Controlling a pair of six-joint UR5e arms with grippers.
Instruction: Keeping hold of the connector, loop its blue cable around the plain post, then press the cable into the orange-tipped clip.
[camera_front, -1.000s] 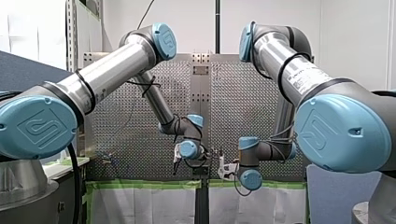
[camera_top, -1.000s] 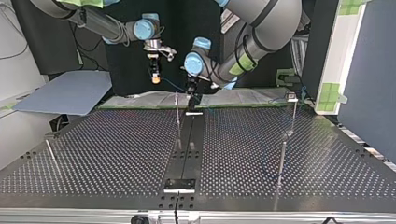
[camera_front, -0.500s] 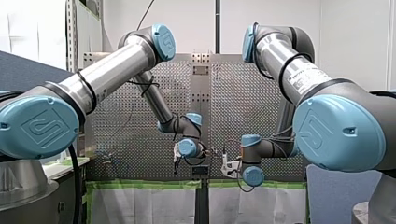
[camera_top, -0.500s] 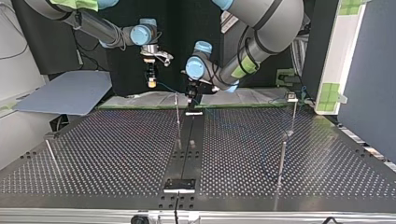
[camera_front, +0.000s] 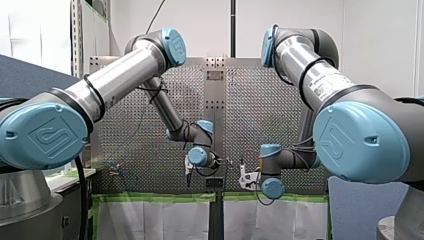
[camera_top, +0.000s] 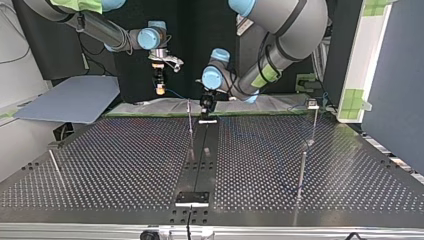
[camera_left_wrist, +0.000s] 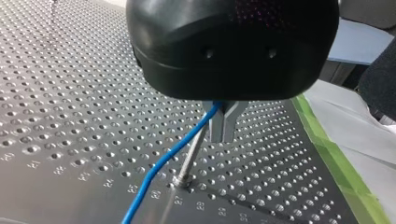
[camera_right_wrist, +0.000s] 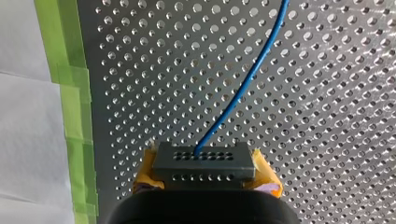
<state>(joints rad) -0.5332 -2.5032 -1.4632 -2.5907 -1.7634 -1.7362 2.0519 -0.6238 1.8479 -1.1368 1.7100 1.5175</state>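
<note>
1. At the top view's left, my right gripper (camera_top: 160, 89) hangs over the far edge of the perforated desk (camera_top: 125, 160), pointing down. Its wrist view shows the yellow pads (camera_right_wrist: 145, 171) of its fingers closed on the two ends of a grey connector (camera_right_wrist: 204, 163) with rows of small holes.
2. The blue cable (camera_right_wrist: 243, 84) leaves the connector's holed face and runs out over the desk, away from the green tape (camera_right_wrist: 70, 93) along the desk's edge.
3. A thin plain metal post (camera_top: 190, 127) stands upright near the desk's far edge, just beside the dark centre strip (camera_top: 200, 165).
4. Just right of that post, my left gripper (camera_top: 206, 105) points down at the strip's far end. In its wrist view the metal fingers (camera_left_wrist: 215, 126) are drawn almost together, with the blue cable passing between them. From there the cable slants down just beside the post. I cannot tell whether cable and post touch.
5. Further right stand two more thin posts, one with a small block on top (camera_top: 314, 120) and one nearer the camera (camera_top: 301, 170).
</note>
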